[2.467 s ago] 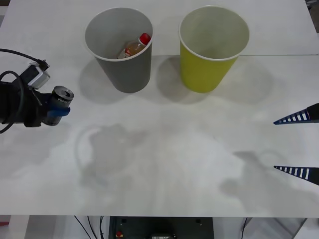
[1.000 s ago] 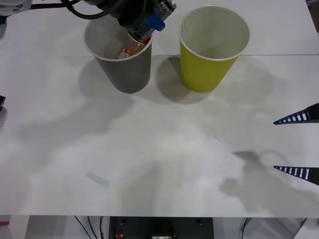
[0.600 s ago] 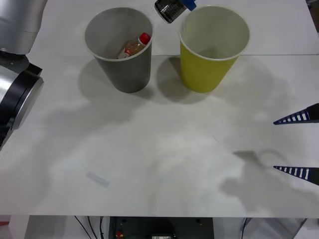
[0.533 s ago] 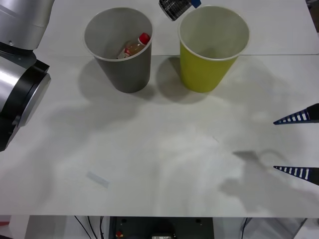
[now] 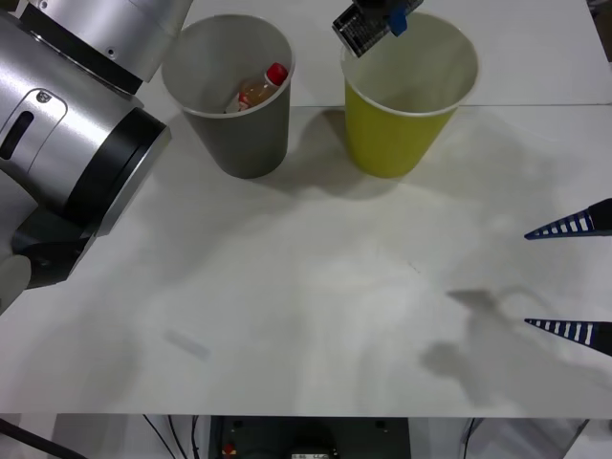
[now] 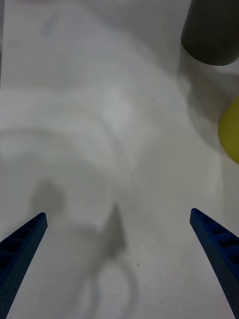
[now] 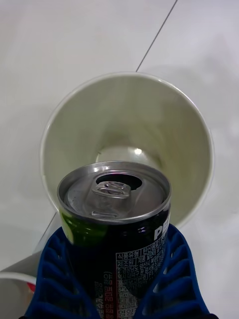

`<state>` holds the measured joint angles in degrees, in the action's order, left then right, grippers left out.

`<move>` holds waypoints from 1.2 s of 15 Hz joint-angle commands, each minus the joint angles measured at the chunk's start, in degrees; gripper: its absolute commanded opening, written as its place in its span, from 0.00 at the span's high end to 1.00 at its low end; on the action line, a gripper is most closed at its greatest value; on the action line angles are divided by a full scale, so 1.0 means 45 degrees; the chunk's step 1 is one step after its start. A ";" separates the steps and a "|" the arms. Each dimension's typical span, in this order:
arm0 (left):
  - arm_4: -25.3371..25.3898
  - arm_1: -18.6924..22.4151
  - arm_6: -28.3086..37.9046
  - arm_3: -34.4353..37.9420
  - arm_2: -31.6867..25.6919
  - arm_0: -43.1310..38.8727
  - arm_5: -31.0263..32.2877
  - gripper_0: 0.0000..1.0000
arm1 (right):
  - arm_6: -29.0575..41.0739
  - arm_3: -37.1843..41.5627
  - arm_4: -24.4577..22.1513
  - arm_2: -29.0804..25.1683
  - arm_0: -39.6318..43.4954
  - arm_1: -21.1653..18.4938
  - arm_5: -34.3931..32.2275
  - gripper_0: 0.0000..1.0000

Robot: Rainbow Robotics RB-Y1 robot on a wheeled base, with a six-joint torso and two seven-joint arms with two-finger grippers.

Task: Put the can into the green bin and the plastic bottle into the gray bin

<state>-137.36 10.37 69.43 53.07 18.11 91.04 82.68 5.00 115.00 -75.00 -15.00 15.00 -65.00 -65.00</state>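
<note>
Left gripper: We see our left gripper (image 7: 117, 279) clamped around the small metal drink can (image 7: 115, 219), its blue ribbed fingers (image 7: 55, 279) pressing the can's dark printed sides.
Can: In the front view the can (image 5: 363, 29) hangs at the far-left rim of the large yellow-green tapered bin (image 5: 402, 134), above it and not yet inside.
Left wrist view adds: We look down past the silvery pull-tab top, already punched open, straight into the pale inside of the yellow-green bin (image 7: 164, 119); its white rim rings the can from behind. The front view gives us none of that top.
Front view adds: The silver and black bulk of our left arm (image 5: 76, 143) fills the far-left corner and reaches up over the bins.
Plastic bottle: The small clear bottle with the red cap and orange-yellow contents (image 5: 260, 88) lies tilted inside the large dark gray tapered bin (image 5: 239, 134), cap toward the far-right wall.
Bins: The two stand side by side at the far part of the white surface (image 5: 306, 316), gray to the left, yellow-green to the right, close but apart.
Right gripper: Our right gripper (image 5: 572, 279) waits at the right edge, fingers spread wide and holding nothing.
Right wrist view adds: Between those parted fingers (image 6: 20, 249) we see bare surface with soft shadows, the base of the gray bin (image 6: 211, 32) and a sliver of the yellow-green bin (image 6: 230, 129).
Surface: White, with a seam running across behind the bins and gray shadows over the near half.
</note>
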 commanded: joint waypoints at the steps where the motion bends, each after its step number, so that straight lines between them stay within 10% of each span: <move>1: -0.0023 -0.0331 0.0040 -0.0837 -0.0119 -0.0017 -0.1830 0.98 | 0.0000 -0.0001 0.0000 0.0000 0.0000 0.0000 0.0000 0.00; 11: -0.0140 -0.1620 -0.0351 -0.2908 -0.0138 -0.0037 -0.4604 0.92 | 0.0000 -0.0001 0.0000 0.0000 0.0000 0.0000 0.0000 0.00; 12: -0.0160 -0.1620 -0.0390 -0.2908 -0.0138 -0.0037 -0.4604 0.71 | 0.0000 -0.0001 0.0000 0.0000 0.0000 0.0000 0.0000 0.00; 13: -0.0179 -0.1620 -0.0527 -0.2908 -0.0138 -0.0037 -0.4623 0.07 | 0.0000 -0.0001 0.0000 0.0000 0.0000 0.0000 0.0000 0.00; 18: 0.0954 -0.0858 -0.0917 -0.2888 -0.0138 -0.0037 -0.4545 0.00 | 0.0000 -0.0001 0.0000 0.0000 0.0000 0.0000 0.0000 0.00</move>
<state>-135.31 5.36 66.26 39.99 17.47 90.89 61.84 5.00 114.99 -75.00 -15.00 15.00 -65.00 -65.00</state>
